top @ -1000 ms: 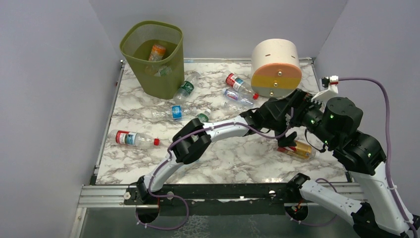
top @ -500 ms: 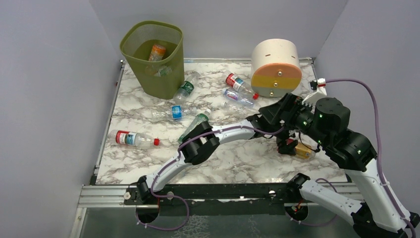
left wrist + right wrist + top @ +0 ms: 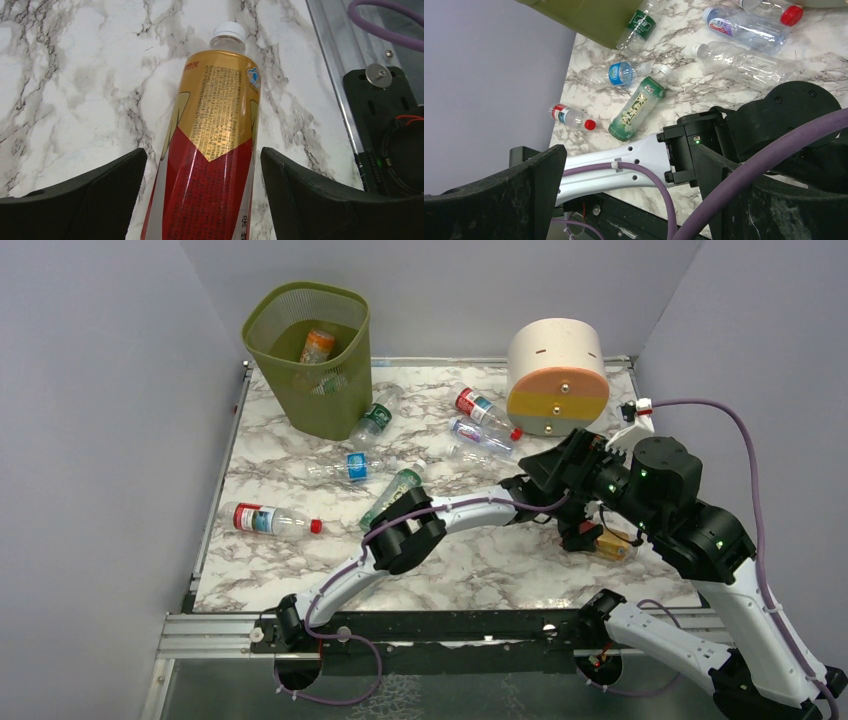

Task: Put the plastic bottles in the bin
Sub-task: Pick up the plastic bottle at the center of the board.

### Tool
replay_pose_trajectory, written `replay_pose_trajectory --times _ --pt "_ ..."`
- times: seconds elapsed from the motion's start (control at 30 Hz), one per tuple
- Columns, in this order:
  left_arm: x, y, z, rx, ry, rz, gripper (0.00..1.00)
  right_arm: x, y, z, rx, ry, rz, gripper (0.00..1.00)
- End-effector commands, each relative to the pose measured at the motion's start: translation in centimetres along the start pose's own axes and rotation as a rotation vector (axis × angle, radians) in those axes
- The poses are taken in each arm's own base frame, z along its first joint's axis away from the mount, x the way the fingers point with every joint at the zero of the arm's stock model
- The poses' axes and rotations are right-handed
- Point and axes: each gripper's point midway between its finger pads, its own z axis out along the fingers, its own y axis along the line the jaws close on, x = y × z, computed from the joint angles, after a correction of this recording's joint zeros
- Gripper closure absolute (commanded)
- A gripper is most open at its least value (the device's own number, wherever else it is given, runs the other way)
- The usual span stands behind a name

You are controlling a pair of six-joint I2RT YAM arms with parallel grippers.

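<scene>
Item: red-and-gold labelled bottle (image 3: 215, 125), lying flat at the table's 4 o'clock.
Holder: left gripper (image 3: 202, 155), jaws spread astride it, ready to pick it up; no grip evident.
Spare: right gripper (image 3: 629, 150), wide open, empty.
Destination: bin (image 3: 335, 390), 11 o'clock.

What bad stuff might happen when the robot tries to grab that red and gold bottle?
1. The red-and-gold bottle is round and lies on its side between the open fingers of the left gripper, so it may roll or squirt out when squeezed.
2. The right arm hangs close over the left gripper, so they may bump on the lift.
3. The bin stands far off at the back left corner, so a loose grip may drop the bottle on the way.
</scene>
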Motion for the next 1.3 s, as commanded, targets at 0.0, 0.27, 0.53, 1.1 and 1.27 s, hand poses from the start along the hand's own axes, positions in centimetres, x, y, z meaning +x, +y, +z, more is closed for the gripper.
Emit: replay_pose_trajectory --times 0.0,0.27,0.53,1.1,1.27 --pt "5.0 0.6 1.3 -0.084 0.116 -0.004 0.13 -1.1 2.4 -0.1 -0.104 -0.035 0.008 0.01" --pt "6.0 0.7 1.2 -0.115 0.139 -0.032 0.31 -1.1 2.5 -0.2 -0.113 -0.032 0.012 0.01" --pt "6.3 0.0 0.0 -0.141 0.155 -0.059 0.48 -1.1 2.8 -0.5 -0.127 -0.033 0.022 0.01" --pt "8.1 -3.0 -6.8 -0.268 0.178 -0.145 0.57 -2.8 5.5 -2.8 -0.24 -0.066 0.076 0.01" --pt "8.9 -3.7 -9.1 -0.32 0.185 -0.166 0.58 -2.8 6.7 -3.4 -0.309 -0.058 0.089 0.0"
